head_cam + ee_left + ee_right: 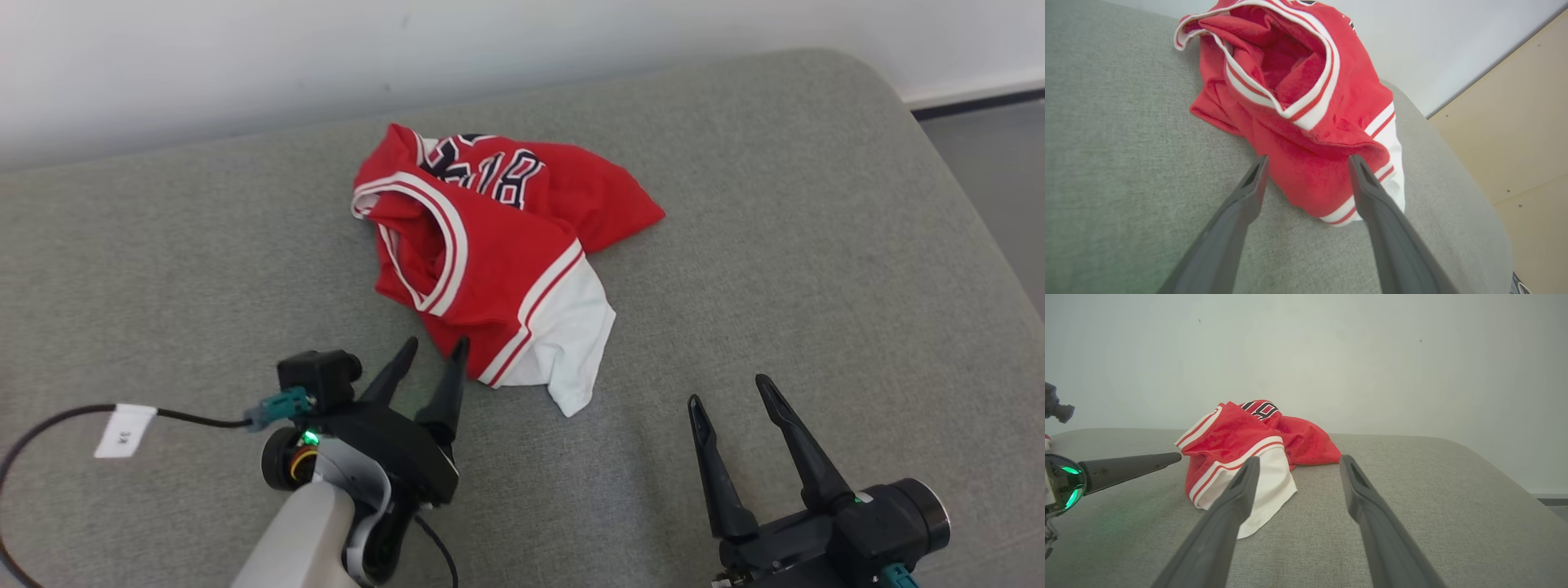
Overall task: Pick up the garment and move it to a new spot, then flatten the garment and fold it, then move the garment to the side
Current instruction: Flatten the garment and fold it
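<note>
Red jersey (490, 261) with white trim, all bunched up on the grey pad (816, 245), closer to its far edge and roughly mid-width. Left gripper (438, 343) is spread wide and holding nothing, tips right at the jersey's near hem, red cloth between them in the wrist view. Right gripper (728, 390) sits by the near edge, also spread and empty, clear of the cloth.

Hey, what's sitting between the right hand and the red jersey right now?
Nothing but bare grey cushion lies between the right hand and the jersey, whose white hem is the nearest part; the head view shows it plainly.
</note>
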Robot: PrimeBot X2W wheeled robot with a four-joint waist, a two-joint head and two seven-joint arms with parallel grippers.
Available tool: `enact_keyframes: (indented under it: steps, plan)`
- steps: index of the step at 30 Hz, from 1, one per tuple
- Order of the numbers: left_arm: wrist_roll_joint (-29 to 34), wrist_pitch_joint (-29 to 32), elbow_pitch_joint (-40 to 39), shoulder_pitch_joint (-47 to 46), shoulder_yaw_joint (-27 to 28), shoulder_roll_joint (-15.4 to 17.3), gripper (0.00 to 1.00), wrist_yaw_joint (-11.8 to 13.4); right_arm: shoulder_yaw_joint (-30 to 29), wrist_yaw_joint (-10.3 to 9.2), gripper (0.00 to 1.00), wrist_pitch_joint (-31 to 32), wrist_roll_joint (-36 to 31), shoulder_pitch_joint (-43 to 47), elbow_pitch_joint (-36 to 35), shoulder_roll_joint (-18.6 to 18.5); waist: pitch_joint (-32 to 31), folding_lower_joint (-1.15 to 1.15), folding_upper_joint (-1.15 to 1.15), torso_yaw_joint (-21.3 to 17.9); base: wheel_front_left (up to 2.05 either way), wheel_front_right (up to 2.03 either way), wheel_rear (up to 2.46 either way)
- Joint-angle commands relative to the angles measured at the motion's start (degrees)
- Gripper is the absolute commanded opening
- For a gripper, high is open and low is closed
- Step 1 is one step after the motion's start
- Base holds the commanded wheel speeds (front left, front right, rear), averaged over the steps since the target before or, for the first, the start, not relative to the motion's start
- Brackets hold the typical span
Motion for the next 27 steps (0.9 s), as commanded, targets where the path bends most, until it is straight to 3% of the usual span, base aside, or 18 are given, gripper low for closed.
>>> enact_keyframes:
  steps: [1,15,27]
  plan:
    - [-0.96,0.17,0.40,-1.06,0.30,0.29,1.00,0.08,0.15,-0.12,1.00,-0.10,0.57,-0.59,-0.16,0.04,2.20,-0.01,-0.01,-1.95,0.00,0.00,0.00]
    - [-4.42,0.00,2.99,-7.04,1.75,1.43,1.00,0.11,0.91,-0.12,1.00,-0.10,1.11,-1.77,-0.36,0.04,4.15,-0.01,-0.01,-3.80,0.00,0.00,0.00]
    - [-5.23,-1.22,0.36,-3.22,1.22,3.17,1.00,0.42,0.80,-0.12,1.00,-0.10,1.33,-0.55,-0.06,0.04,1.96,-0.01,-0.01,-3.81,0.00,0.00,0.00]
